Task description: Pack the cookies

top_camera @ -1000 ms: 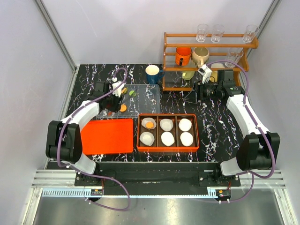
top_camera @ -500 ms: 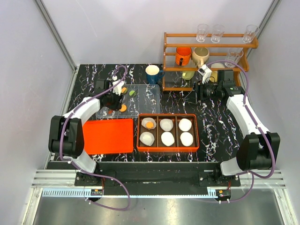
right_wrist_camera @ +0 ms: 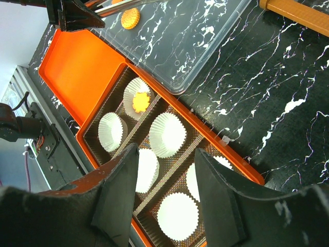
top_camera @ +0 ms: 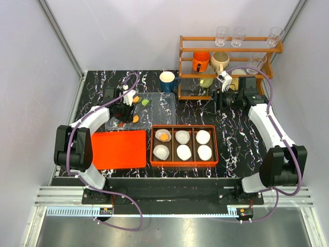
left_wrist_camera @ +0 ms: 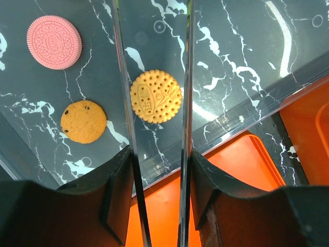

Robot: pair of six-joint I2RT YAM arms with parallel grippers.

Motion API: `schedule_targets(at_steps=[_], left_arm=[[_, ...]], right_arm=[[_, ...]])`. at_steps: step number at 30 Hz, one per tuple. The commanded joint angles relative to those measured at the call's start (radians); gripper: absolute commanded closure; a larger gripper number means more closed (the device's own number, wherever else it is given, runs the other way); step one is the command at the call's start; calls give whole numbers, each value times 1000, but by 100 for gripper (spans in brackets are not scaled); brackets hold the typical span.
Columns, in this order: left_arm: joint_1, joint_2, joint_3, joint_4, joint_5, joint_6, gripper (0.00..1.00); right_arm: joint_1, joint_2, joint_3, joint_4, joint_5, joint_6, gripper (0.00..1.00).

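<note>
Left gripper (left_wrist_camera: 160,154) — pinching the tweezers (left_wrist_camera: 187,62), one finger pressed against each blade. Straddles the dotted cookie (left_wrist_camera: 156,96) with the two blades, one at each edge of the disc; actual contact: cannot tell. Same cookie flat on the clear tray (left_wrist_camera: 247,56). To its left in the wrist view, also flat on the tray and apart from the blades: the chip cookie (left_wrist_camera: 83,121) and the pink cookie (left_wrist_camera: 54,42). Right gripper (right_wrist_camera: 164,150) — spread, fingers well apart. Faces the orange box (right_wrist_camera: 195,125) and its paper liners (right_wrist_camera: 167,135) from near the wooden shelf (top_camera: 205,50). Far-left compartment in the top view: one packed cookie (right_wrist_camera: 140,101), resting inside its liner. Orange lid (top_camera: 118,149) flat on the table just left of the box
</note>
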Motion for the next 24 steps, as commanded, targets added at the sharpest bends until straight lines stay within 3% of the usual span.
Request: schedule_targets(at_steps=[1, 24], left_arm=[[7, 4, 45, 16, 26, -6, 54], [30, 65, 85, -33, 63, -6, 56]], right_arm=[[-3, 3, 7, 6, -18, -16, 44], [-4, 3, 6, 5, -18, -16, 44]])
